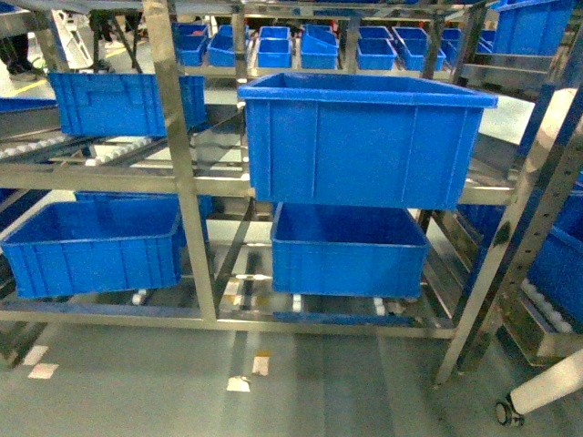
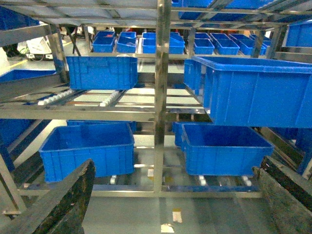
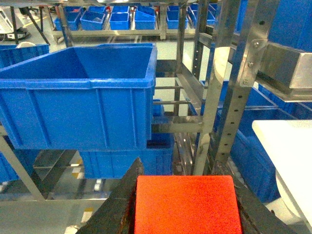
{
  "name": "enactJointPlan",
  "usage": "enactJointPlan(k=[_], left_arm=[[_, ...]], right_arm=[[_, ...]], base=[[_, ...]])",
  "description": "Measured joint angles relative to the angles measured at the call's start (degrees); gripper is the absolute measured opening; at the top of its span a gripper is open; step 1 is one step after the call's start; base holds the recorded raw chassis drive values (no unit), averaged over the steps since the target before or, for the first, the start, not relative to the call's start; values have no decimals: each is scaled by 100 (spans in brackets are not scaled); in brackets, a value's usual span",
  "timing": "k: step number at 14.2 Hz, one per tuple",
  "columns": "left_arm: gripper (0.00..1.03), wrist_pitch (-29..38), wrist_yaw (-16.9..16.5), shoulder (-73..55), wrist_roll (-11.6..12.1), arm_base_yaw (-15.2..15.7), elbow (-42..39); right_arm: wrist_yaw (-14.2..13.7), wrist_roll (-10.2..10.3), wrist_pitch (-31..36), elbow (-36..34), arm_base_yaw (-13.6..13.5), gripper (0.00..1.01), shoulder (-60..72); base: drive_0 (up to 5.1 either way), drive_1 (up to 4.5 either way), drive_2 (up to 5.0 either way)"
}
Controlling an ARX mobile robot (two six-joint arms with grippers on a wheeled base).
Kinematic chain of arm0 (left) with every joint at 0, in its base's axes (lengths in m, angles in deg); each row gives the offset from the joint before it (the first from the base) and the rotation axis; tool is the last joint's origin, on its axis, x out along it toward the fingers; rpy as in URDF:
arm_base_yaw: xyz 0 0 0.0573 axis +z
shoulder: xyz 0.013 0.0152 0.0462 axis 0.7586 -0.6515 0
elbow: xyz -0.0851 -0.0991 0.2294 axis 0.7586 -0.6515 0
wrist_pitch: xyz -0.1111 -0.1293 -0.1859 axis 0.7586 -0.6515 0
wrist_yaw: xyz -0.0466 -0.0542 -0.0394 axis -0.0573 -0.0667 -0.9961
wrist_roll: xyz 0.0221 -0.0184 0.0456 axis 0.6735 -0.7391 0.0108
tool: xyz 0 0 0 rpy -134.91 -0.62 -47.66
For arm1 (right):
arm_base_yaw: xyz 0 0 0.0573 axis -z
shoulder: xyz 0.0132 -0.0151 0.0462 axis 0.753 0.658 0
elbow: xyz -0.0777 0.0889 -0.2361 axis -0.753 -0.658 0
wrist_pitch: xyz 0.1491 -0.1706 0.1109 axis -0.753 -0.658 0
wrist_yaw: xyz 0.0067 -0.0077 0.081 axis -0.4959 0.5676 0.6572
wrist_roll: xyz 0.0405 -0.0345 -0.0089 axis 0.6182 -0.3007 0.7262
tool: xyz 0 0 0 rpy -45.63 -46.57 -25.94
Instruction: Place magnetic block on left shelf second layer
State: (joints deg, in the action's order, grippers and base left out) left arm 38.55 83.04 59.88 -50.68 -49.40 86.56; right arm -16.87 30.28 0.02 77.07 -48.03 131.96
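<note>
No readable text, labels or nos. in any view.
Blue crates (image 1: 364, 146) show plain moulded faces, no brand; steel rack posts (image 1: 178, 155) bare; pale floor stickers (image 1: 239, 384), lower centre of head view, look blank or too blurred to read.

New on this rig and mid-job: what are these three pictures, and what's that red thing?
They show one moment from three cameras on a two-armed wheeled robot. The head view faces a stainless-steel rack holding blue crates on two tiers. The left wrist view looks past the open, empty left gripper at the same rack. The right wrist view shows the right gripper shut on the magnetic block, a red cube, in front of a large crate.
</note>
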Motion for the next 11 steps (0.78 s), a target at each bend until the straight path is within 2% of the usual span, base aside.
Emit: enactJointPlan(k=[3,11], left_arm=[[98,20,-7,0,0,0,0],[98,-2,-7,0,0,0,0]], right_arm=[[0,0,-2,0,-2,34,0],[-17,0,0,0,35,34,11]], base=[[-1,410,-413],[-295,497,-197]])
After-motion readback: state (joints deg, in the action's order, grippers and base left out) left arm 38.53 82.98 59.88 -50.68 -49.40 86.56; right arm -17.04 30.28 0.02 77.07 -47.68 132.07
